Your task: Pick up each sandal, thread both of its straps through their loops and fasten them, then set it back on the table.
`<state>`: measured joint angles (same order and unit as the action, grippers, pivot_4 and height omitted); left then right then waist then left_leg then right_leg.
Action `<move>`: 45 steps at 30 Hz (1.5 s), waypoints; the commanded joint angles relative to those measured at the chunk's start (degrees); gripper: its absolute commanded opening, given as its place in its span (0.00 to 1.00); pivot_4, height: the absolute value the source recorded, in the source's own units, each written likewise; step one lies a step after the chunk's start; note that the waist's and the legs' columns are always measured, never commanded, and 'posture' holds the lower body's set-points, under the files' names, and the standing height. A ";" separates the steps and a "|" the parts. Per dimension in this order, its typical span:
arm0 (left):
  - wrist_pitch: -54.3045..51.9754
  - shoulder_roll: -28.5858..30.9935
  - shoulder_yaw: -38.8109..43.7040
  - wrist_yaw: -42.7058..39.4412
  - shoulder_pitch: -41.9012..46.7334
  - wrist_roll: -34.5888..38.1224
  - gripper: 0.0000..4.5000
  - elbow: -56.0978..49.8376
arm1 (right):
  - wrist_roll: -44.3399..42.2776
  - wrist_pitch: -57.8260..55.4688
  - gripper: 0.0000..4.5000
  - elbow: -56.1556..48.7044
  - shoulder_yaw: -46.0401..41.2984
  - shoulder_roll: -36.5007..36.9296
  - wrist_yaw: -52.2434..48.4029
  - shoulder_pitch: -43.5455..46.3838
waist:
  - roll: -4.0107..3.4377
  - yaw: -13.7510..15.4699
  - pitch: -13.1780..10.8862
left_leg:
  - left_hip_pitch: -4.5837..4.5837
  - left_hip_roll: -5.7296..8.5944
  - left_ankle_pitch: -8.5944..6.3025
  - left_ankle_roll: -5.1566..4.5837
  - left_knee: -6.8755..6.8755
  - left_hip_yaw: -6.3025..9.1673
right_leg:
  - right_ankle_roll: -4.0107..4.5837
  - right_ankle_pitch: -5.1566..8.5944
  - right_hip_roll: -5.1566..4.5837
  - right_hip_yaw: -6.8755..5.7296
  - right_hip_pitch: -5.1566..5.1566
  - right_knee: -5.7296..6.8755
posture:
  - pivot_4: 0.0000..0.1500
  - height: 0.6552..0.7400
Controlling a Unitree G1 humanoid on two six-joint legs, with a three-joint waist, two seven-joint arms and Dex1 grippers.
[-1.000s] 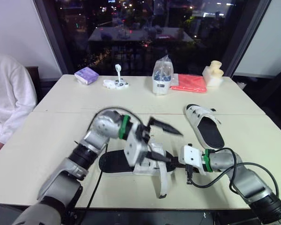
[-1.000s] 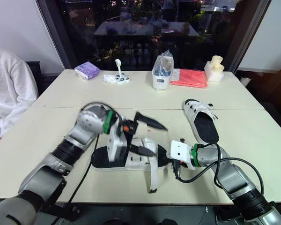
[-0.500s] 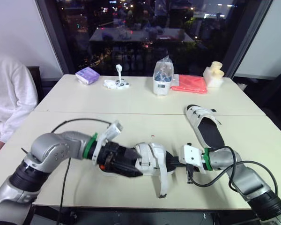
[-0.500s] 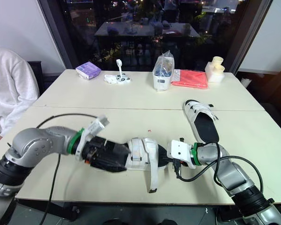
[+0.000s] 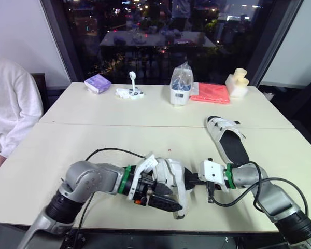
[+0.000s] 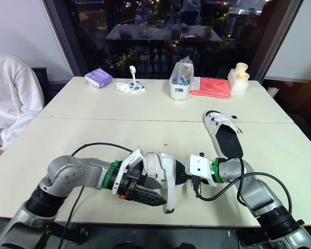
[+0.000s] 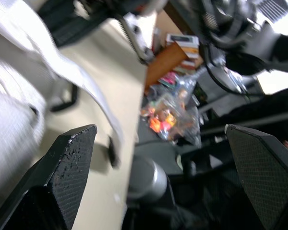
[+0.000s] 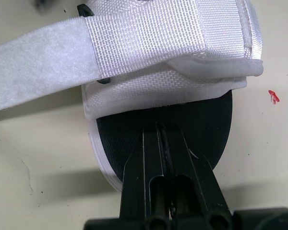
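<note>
A cream table [image 5: 67,150] fills the scene, read here as a clock with the robot at 6. A person in a white top [image 5: 10,109] sits at 9 o'clock. At 12 lies a red cloth [image 5: 209,92].

The near sandal [image 5: 168,171], white with a black insole, lies flat at 6 o'clock by the front edge. A second sandal [image 5: 227,139] lies well apart at about 4 o'clock.

The left gripper [image 5: 167,196] is moving above the table at the near sandal's 7 o'clock side, fingers [image 7: 62,182] spread wide. The sandal's loose strap [image 5: 179,202] trails just beside it.

The right gripper [image 8: 161,128] sits at the sandal's 3 o'clock end. Its fingers are pressed together and lie on the insole; whether they pinch anything is unclear.
</note>
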<state>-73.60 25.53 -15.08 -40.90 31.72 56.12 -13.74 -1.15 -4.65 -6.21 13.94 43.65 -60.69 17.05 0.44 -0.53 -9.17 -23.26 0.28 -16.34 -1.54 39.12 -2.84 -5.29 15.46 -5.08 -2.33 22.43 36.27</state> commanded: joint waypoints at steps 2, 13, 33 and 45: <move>-3.05 -3.88 0.35 4.41 1.66 -1.54 1.00 1.06 | 0.64 -1.45 0.00 -1.01 1.39 0.83 -1.40 -2.13 | 0.00 0.13 0.00 | 0.00 0.00 0.00 0.00 -0.02 0.00 | -0.02 -0.01 0.00 0.00 0.00 0.00 | 1.00 1.00; -7.25 -10.19 0.81 9.59 1.31 -5.07 1.00 4.47 | 0.61 -3.30 0.00 -3.84 0.46 1.38 -1.30 -4.36 | -0.04 0.08 0.03 | 0.00 0.01 -0.01 0.01 -0.05 0.01 | 0.00 -0.01 -0.06 0.00 0.00 -0.03 | 1.00 1.00; -18.34 -14.27 18.86 7.70 11.91 3.37 0.02 14.22 | 1.29 -2.50 0.00 -2.41 0.97 1.31 -1.15 -3.20 | -0.03 0.08 0.03 | -0.04 0.03 -0.05 -0.02 -0.12 0.03 | 0.07 0.01 -0.08 -0.01 0.08 -0.05 | 1.00 1.00; -9.17 -9.39 12.22 -1.15 18.65 -4.51 0.02 24.62 | 1.88 -1.30 0.00 -0.58 1.43 0.55 -0.37 -1.67 | -0.02 -0.16 0.02 | -0.03 0.05 0.08 0.22 -0.16 0.03 | -0.09 -0.08 -0.06 -0.02 0.09 -0.05 | 1.00 1.00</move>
<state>-84.55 15.83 -1.25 -39.48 49.61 52.34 11.17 -1.17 -5.13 -8.67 14.04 44.33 -61.36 15.79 0.41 -0.69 -9.15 -23.29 0.33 -16.26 -1.31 38.96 -2.81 -5.38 15.38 -5.14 -2.34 22.53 36.22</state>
